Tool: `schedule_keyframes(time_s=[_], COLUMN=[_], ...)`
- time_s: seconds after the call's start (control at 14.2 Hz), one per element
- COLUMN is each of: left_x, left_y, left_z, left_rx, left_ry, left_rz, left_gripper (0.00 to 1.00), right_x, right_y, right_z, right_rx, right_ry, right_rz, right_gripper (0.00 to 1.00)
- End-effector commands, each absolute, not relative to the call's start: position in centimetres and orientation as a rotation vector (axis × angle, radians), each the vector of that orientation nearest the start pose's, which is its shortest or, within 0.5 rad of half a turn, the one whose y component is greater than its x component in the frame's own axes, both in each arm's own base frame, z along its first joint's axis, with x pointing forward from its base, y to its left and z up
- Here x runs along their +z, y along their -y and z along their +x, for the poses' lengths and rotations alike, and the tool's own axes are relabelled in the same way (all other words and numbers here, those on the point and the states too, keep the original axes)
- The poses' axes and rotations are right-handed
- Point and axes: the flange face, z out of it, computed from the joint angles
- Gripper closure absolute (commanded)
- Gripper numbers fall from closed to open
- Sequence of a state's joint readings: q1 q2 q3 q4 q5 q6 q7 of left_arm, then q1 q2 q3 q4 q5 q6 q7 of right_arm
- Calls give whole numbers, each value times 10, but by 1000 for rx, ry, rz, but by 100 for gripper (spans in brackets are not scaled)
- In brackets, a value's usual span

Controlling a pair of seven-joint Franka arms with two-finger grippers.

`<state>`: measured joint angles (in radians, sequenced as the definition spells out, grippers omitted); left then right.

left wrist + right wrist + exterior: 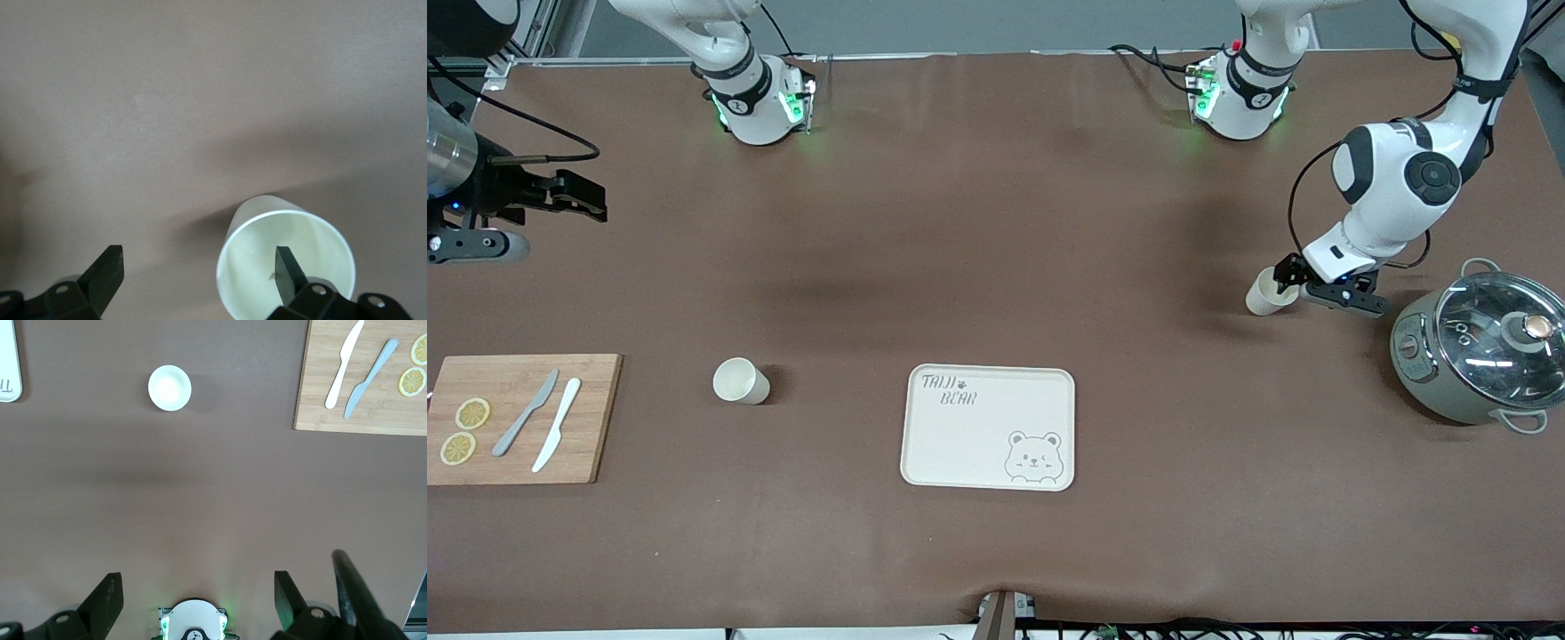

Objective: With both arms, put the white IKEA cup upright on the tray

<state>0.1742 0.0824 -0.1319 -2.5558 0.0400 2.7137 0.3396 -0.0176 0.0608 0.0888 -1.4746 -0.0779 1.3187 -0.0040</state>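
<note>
Straddling a white cup's (1269,292) rim, the left gripper (1303,283) gapes wide; right gripper (574,197) waits, wide.

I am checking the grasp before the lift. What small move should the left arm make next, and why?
Probably lower the left claw further, then shut it on the cup's wall. In the left wrist view one finger sits inside the white cup, the other outside it, jaws open, so nothing is gripped yet. The tray is bare. The right claw waits open, high above the table.
</note>
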Motion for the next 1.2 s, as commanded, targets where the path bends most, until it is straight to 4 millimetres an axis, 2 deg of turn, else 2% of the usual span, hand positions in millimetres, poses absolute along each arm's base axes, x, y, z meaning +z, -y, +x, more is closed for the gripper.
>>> schedule_keyframes(time_s=[0.0, 0.85, 0.92, 1.13], left_x=[248, 234, 233, 230], left_y=[-16, -17, -17, -17], left_z=[455, 448, 449, 449], left_rx=[-150, -163, -168, -178], left_ry=[-490, -486, -486, -485], left_rz=[-3082, -3085, -3085, -3084], left_gripper=[0, 0, 0, 0], right_x=[619, 620, 620, 595], right_y=[-26, -21, -15, 19], right_z=[544, 548, 551, 559], right_rx=[345, 302, 268, 173], right_ry=[110, 79, 62, -40], right_rz=[-3184, -3204, -3205, -3192], right_gripper=[0, 0, 0, 0])
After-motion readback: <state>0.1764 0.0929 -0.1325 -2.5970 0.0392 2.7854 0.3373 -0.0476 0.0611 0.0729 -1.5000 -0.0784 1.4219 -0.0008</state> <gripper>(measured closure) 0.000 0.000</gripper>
